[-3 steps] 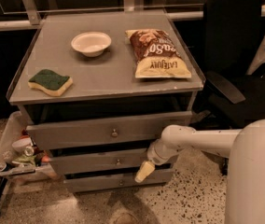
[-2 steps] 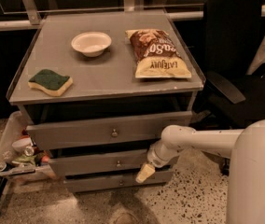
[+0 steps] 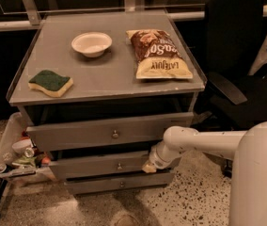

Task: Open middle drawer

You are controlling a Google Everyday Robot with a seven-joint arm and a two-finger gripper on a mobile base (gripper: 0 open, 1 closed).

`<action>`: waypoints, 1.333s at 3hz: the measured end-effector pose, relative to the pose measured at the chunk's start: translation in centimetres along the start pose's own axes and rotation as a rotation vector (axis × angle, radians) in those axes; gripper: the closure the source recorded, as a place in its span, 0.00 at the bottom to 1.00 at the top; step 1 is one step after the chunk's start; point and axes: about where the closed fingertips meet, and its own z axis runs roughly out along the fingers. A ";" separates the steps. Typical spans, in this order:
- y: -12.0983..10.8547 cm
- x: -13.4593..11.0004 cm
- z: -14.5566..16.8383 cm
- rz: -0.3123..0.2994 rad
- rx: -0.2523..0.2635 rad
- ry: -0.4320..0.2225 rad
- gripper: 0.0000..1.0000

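The middle drawer (image 3: 91, 166) is the mid-sized grey front with a small round knob (image 3: 119, 165) at its centre. It sits between the wider top drawer (image 3: 77, 135) and the narrow bottom drawer (image 3: 100, 184). My gripper (image 3: 148, 167) is at the end of my white arm (image 3: 204, 142), which reaches in from the right. It is low, against the right end of the middle drawer front and to the right of its knob. The top drawer front stands out a little from the cabinet.
On the grey cabinet top (image 3: 110, 74) lie a white bowl (image 3: 91, 44), a green and yellow sponge (image 3: 51, 82) and a brown chip bag (image 3: 158, 54). A black office chair (image 3: 239, 65) stands at the right. A tray of cans and clutter (image 3: 16, 157) is at the lower left.
My gripper has stayed at about the same height, at the right end of the middle drawer. The middle drawer has come out slightly.
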 end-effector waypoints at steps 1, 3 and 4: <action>0.0 0.0 0.0 0.000 0.000 0.000 0.88; 0.1 -0.2 -0.5 0.000 0.000 0.000 1.00; 1.2 0.6 -0.4 -0.002 -0.020 0.021 1.00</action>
